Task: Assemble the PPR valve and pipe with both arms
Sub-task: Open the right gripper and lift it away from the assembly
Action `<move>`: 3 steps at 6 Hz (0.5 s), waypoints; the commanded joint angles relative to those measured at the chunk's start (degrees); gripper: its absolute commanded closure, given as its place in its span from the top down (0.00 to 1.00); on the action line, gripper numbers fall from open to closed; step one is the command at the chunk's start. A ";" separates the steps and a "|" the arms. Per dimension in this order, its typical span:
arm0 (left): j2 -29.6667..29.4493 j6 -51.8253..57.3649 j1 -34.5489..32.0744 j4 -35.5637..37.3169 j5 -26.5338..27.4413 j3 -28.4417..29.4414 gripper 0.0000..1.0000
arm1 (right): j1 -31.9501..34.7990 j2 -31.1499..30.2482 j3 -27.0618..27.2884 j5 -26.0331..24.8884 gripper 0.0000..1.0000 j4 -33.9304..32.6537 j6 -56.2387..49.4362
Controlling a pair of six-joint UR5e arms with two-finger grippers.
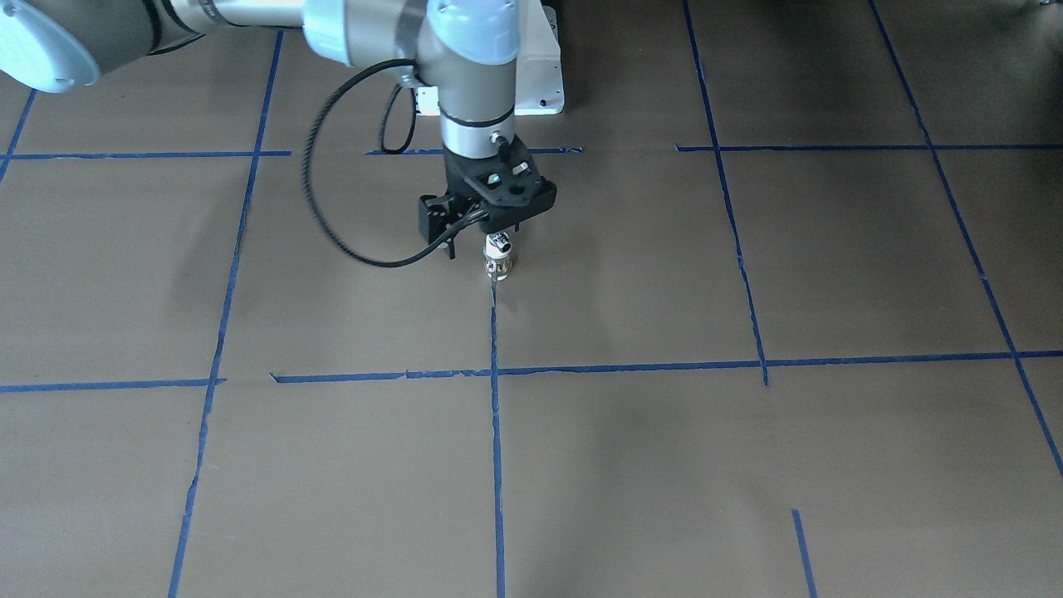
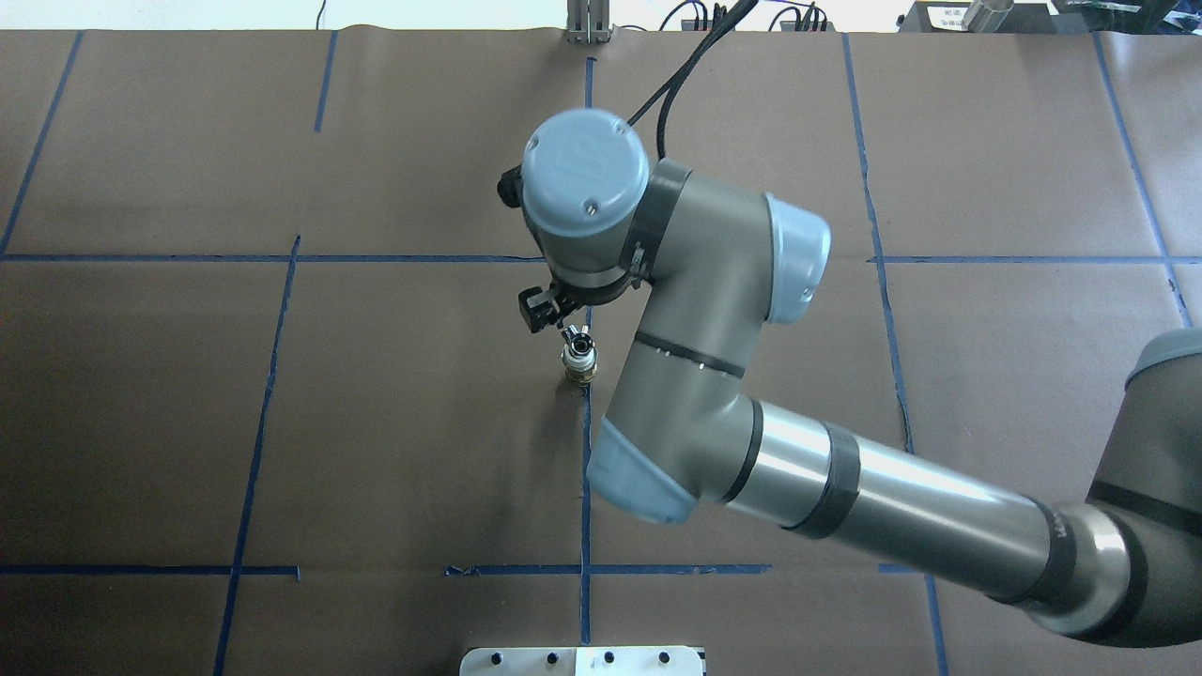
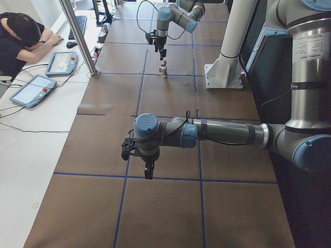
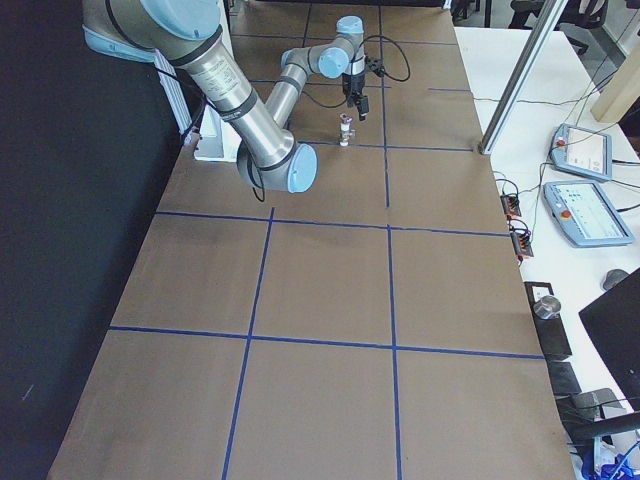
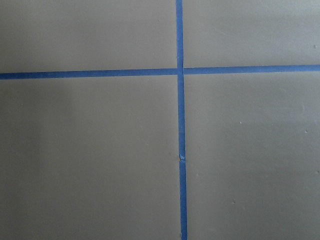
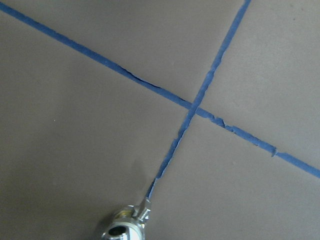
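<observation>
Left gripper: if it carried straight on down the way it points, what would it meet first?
Probably bare brown table paper near the blue tape crossing; the left gripper points down and its wrist view shows nothing else there.

The counter (image 1: 747, 465) is covered in brown paper, and blue tape lines (image 1: 496, 465) cut it into big squares. A white table (image 3: 31, 134) stands beside it, with two flat screens (image 3: 32, 90) on it. A person (image 3: 20, 39) leans over that table. A shiny metal pole (image 3: 77, 36) stands up at the counter's edge.
</observation>
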 commanded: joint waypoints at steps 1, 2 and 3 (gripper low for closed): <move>-0.06 0.03 0.32 -0.09 0.08 2.02 1.00 | 12.70 -5.22 -1.06 9.95 1.00 -0.04 -12.56; -0.67 -0.23 0.32 0.17 0.17 2.02 1.00 | 18.94 -8.04 -4.20 14.68 1.00 0.13 -20.91; 0.20 -0.31 0.32 0.17 0.17 3.50 1.00 | 25.18 -11.28 -7.62 16.99 1.00 0.31 -29.78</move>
